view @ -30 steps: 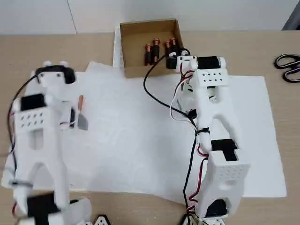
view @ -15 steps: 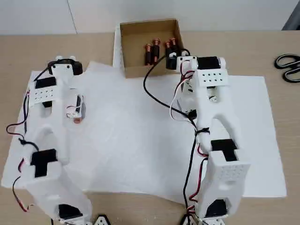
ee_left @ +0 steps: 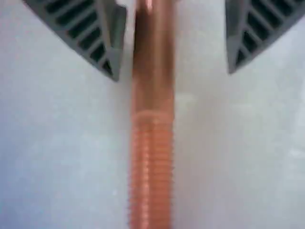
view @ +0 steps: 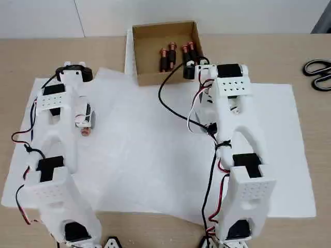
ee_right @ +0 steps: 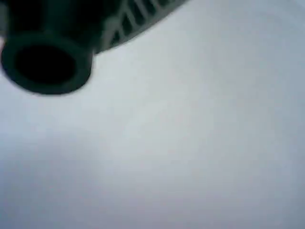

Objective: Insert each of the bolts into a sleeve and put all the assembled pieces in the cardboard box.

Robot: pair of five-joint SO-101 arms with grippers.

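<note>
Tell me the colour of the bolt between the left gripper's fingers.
Copper-orange. The bolt shows best in the left wrist view.

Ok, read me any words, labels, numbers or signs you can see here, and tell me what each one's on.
None: there is no readable text anywhere in these views. The cardboard box, the white paper sheet, the bolt and the sleeve all show plain surfaces with no print. The assembled pieces in the box are too small to show any marking.
</note>
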